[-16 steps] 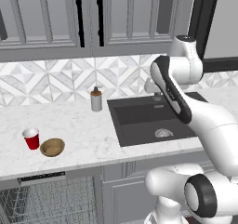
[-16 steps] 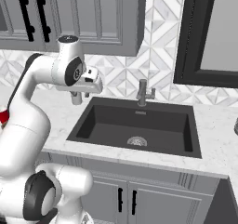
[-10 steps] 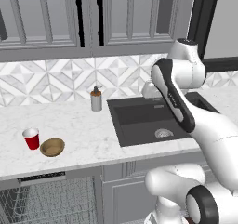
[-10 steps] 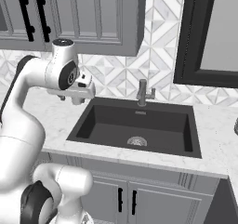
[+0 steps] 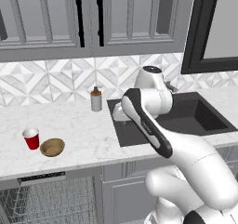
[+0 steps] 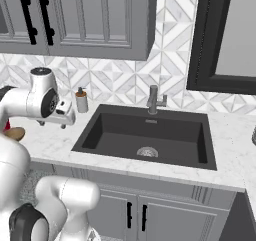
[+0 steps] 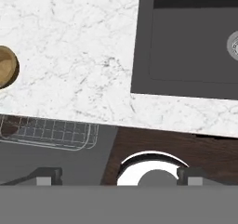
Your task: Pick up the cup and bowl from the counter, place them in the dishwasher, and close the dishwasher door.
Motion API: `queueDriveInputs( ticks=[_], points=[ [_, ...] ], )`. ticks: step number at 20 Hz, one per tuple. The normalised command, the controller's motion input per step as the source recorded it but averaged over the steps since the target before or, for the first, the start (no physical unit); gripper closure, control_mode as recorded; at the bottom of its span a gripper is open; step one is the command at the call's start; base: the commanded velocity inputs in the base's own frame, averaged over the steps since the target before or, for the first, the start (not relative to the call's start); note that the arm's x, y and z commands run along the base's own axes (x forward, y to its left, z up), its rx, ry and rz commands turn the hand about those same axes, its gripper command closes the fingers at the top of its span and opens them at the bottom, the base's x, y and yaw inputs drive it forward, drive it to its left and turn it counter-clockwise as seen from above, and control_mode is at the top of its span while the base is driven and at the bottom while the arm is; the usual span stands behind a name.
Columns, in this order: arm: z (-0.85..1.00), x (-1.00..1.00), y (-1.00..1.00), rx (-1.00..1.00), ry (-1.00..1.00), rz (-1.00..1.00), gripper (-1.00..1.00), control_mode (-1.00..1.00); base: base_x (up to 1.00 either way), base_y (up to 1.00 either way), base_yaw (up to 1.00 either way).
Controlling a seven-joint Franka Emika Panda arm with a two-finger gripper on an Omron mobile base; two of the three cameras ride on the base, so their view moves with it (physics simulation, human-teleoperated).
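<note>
Left base view, lower left: cup (image 5: 31, 138) upright on the surface (image 5: 79, 130), bowl (image 5: 52, 147) just right of it, apparently not touching. Below them, dishwasher (image 5: 46, 200) open, wire rack visible. Centre: soap dispenser (image 5: 96, 99) near the backsplash. Right of it, pincer (image 5: 120, 113) over the left edge of the sink (image 5: 186, 118). In the hand view its 2 fingertips (image 7: 46, 175) stand wide apart, nothing between.

Grey panelled wall cabinets (image 5: 83, 18) with black handles hang over a geometric tiled backsplash (image 6: 125, 82); a black-framed window (image 6: 225, 40) sits right; dark floor (image 7: 153, 144).
</note>
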Motion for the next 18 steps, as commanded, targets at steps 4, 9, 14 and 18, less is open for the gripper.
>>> queueDriveInputs(
  ticks=[4, 9, 14, 18],
  points=[
    [-0.27, 0.07, 1.0, 0.04, 0.19, 0.0, -1.0, -1.0, 0.0, 0.0, 0.0],
    [-0.32, 0.28, 1.0, 0.07, 0.24, 0.0, -1.0, -1.0, 0.0, 0.0, 0.0],
    [-0.28, 0.36, 0.88, 0.06, 0.12, 0.0, -1.0, -1.0, 0.0, 0.0, 0.0],
    [-0.27, 0.35, 0.62, 0.06, 0.06, -0.05, -1.0, -1.0, 0.0, 0.0, 0.0]
  ],
)
